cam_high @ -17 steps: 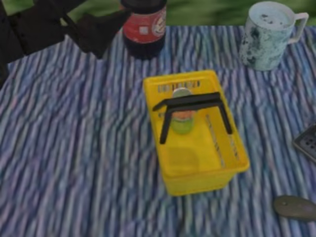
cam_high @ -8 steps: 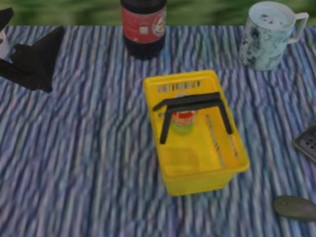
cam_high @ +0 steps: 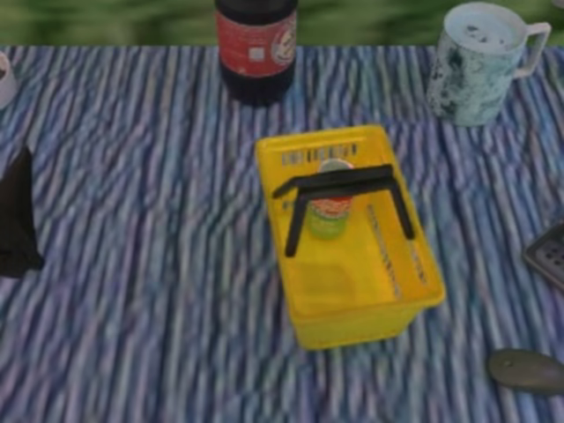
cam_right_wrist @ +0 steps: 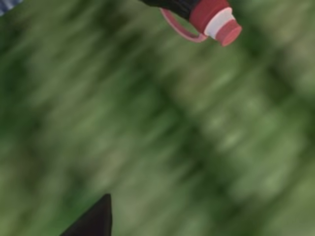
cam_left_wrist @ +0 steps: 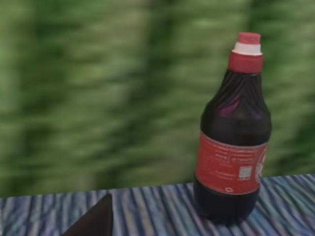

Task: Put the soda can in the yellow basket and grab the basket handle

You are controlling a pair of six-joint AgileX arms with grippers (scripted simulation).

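Overhead, the yellow basket (cam_high: 350,236) sits near the middle of the blue striped tablecloth (cam_high: 159,264), and I use it as my landmark. Inside it, toward its far end, stands the soda can (cam_high: 329,211), red band above lime green, partly crossed by the basket handle (cam_high: 345,189), a black bar raised across the rim. Nothing grips that handle. Beyond the basket's far left corner stands the dark bottle with the red label (cam_high: 256,46). Beyond its far right corner is the speckled mug (cam_high: 480,62). Right of the basket, at the picture's edge, lies a dark gridded object (cam_high: 550,254); nearer than that, off the basket's near right corner, a grey oval object (cam_high: 529,370). My left gripper (cam_high: 18,218) shows as a dark shape at the cloth's left edge, well apart from the basket; I cannot tell whether its fingers are parted or closed. My right gripper does not appear from above.

Left wrist camera: the bottle (cam_left_wrist: 234,132) stands upright on the striped cloth (cam_left_wrist: 147,211) against a blurred green backdrop, red cap on top. One dark fingertip (cam_left_wrist: 93,221) pokes into the frame, holding nothing that I can see. The basket is out of this frame.

Right wrist camera: mostly blurred green, with the bottle's red cap (cam_right_wrist: 214,17) tilted across one corner. A single dark fingertip (cam_right_wrist: 93,221) shows; its state I cannot tell.
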